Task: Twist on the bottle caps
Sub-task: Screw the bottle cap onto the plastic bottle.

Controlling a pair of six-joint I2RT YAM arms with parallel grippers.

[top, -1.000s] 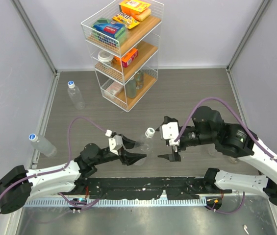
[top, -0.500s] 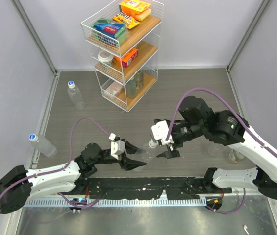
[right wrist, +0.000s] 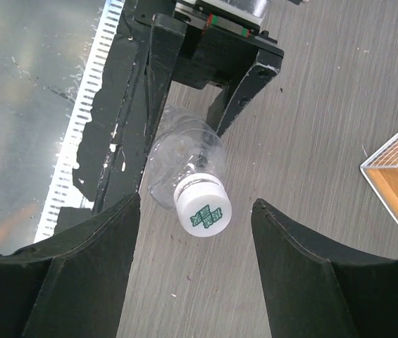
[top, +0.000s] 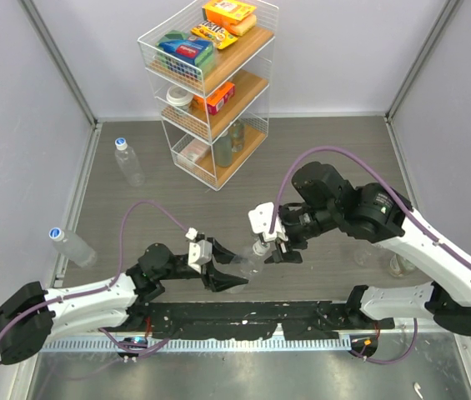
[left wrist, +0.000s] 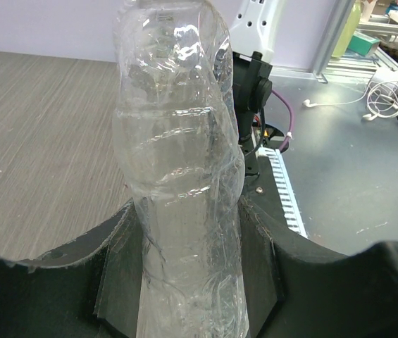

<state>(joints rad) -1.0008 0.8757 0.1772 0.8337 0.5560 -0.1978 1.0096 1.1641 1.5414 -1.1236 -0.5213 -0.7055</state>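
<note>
Comparing the overhead views showed that the right tool had swung in from the right and dropped toward the middle of the grey wood-grain tabletop, until it straddled the neck of the clear, ribbed plastic bottle. Over the same interval the left tool had lowered slightly, bringing the bottle neck down toward the right arm.

The left tool was clenched on the bottle body. The left wrist view showed a finger pressed against each side. The bottle was held off the tabletop near the front edge, between the two arms.

The small round white screw cap, printed green on top, sat on the bottle neck. Whether its thread was engaged could not be determined. The right tool's jaws had narrowed but remained released: in the right wrist view the cap lay between the two fingers with a gap on either side.

The approach was therefore judged complete. The next step called for closing the right tool on the cap and rotating it while the left tool resisted the twist. The thin bottle wall could deform or slip under that load.

Two other bottles, one blue-capped bottle near the white wire rack and another by the left wall, already carried caps.
</note>
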